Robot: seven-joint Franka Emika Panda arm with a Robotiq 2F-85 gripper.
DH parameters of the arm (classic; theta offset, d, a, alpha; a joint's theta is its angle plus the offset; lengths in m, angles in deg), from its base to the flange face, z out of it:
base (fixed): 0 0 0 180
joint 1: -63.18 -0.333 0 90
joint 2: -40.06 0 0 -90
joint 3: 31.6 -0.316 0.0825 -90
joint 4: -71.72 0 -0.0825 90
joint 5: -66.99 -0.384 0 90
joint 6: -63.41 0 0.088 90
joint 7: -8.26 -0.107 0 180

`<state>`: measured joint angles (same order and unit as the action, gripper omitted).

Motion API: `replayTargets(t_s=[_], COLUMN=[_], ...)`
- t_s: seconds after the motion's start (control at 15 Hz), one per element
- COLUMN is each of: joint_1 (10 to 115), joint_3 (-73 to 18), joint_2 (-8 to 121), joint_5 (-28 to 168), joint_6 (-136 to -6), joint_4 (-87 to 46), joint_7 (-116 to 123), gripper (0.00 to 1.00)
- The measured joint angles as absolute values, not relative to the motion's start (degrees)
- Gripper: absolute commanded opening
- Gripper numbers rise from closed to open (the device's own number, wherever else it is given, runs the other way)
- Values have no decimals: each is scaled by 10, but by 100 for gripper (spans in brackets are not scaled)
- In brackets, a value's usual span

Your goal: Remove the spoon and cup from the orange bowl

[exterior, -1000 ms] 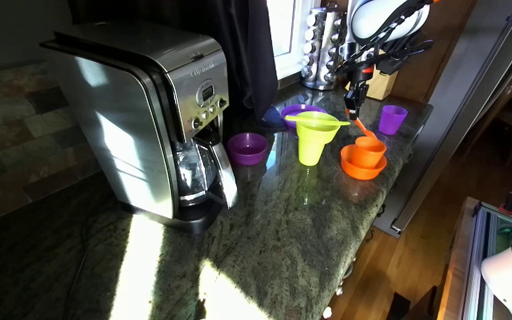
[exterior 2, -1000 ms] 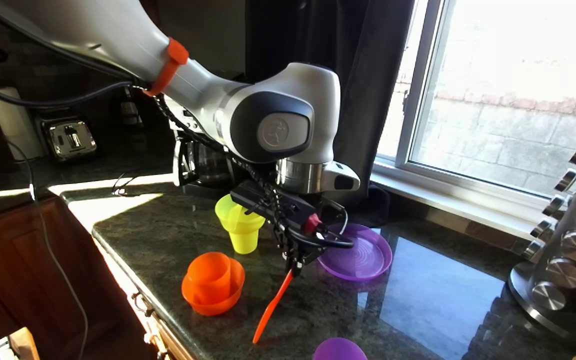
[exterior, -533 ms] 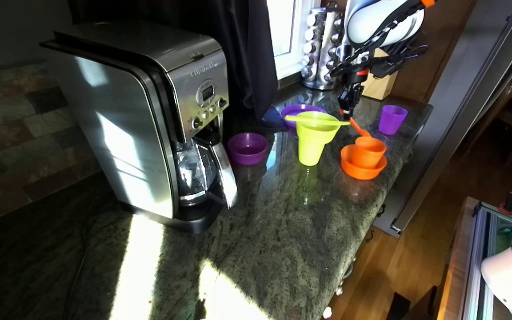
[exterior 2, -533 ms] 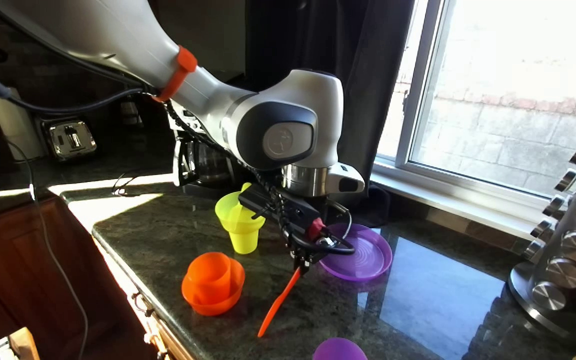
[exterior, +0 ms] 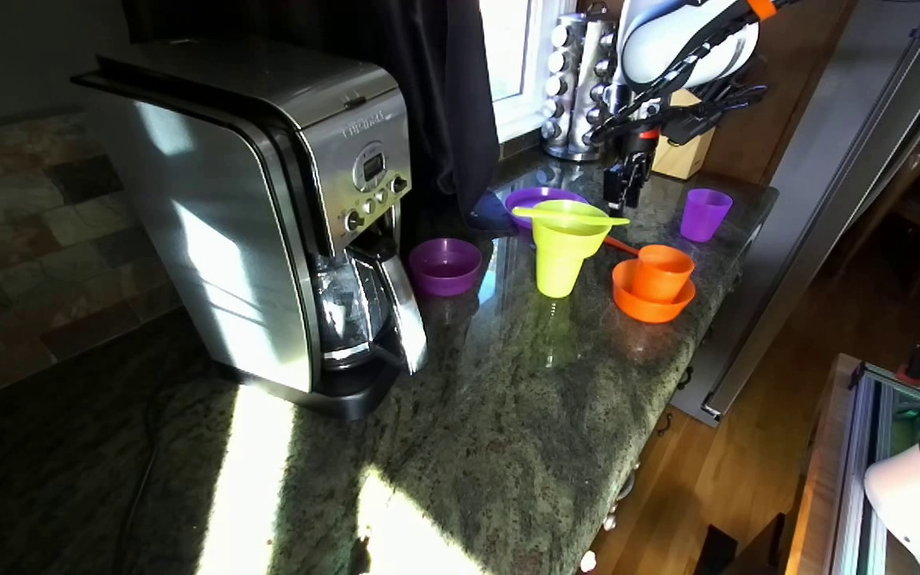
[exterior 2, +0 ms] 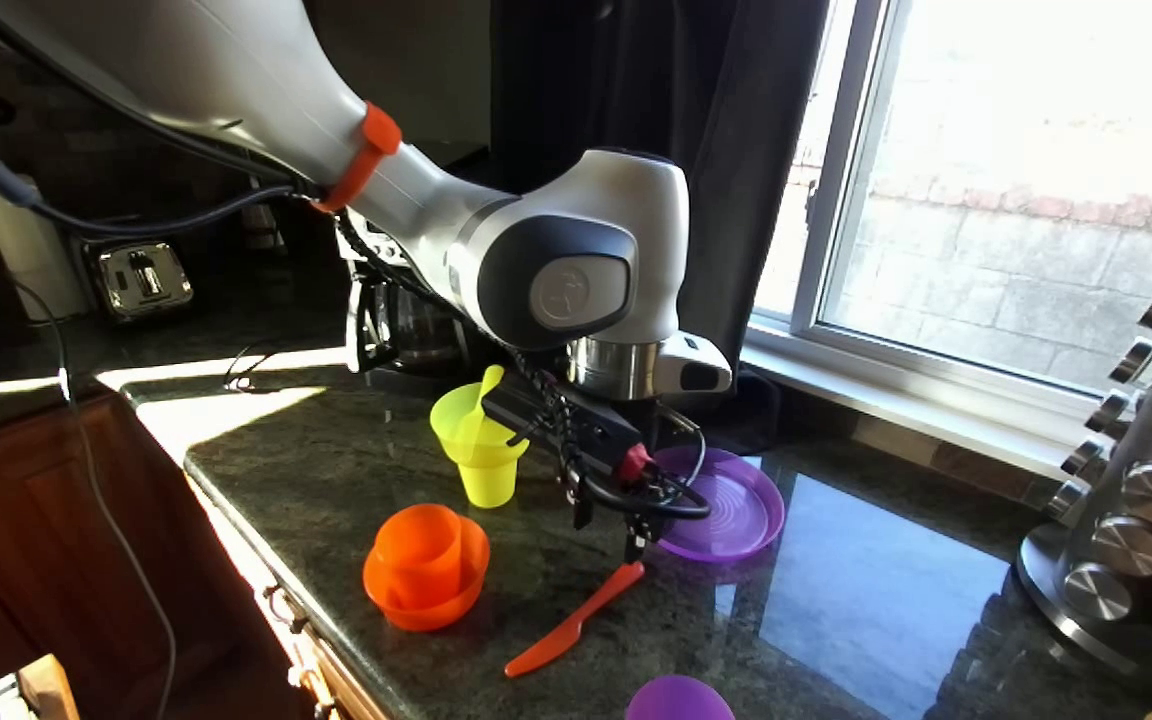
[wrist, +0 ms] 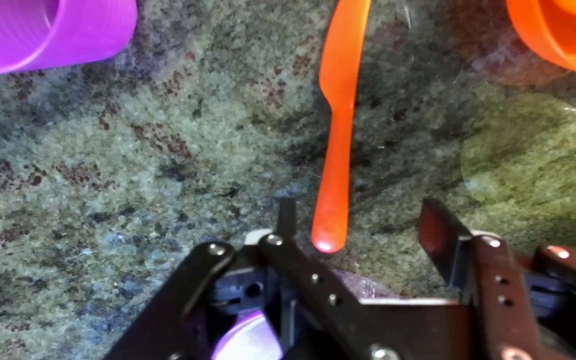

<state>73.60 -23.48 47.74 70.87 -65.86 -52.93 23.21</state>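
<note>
The spoon (exterior 2: 574, 622), a thin orange utensil whose end looks flat and knife-like, lies loose on the dark stone counter. In the wrist view the spoon (wrist: 339, 110) runs up from between my spread fingers, its handle end nearer the left one and touching neither. My gripper (wrist: 360, 220) stands open just above it. In an exterior view, the gripper (exterior 2: 608, 530) hangs over the handle end. The orange cup (exterior 2: 419, 550) sits inside the orange bowl (exterior 2: 471, 585), beside the spoon. The cup (exterior: 664, 273) and bowl (exterior: 642, 310) hide part of the spoon in an exterior view.
A yellow-green flared cup (exterior: 560, 255) with a yellow-green utensil across its top stands near the bowl. A purple plate (exterior 2: 736, 530) lies behind the gripper. One purple cup (exterior: 706, 214) stands near the counter's end, and a purple bowl (exterior: 446, 275) is by the coffee maker (exterior: 348, 160).
A second ago the gripper was shut on the spoon's handle, holding it slanted. The arm came slightly down and away from the bowl, the jaws opened, and the spoon dropped flat onto the counter.
</note>
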Motion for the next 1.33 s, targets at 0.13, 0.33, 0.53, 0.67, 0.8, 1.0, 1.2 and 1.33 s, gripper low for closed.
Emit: replayTargets(t_s=[0.13,0.33,0.53,0.67,0.8,1.0,1.2,1.33], joint_1=[736,736,736,736,736,735,734,734], joint_3=[-235,-235,-234,-233,-233,-233,-233,-233], joint_2=[476,459,418,383,350,312,299,302], joint_5=[709,709,716,737,765,801,808,808], joint_6=[-657,-634,-549,-463,-381,-303,-278,-278], joint_4=[-528,-528,-528,-528,-528,-529,-528,-528], joint_7=[230,226,219,199,185,188,195,195], gripper=[100,100,100,100,100,100,100,100])
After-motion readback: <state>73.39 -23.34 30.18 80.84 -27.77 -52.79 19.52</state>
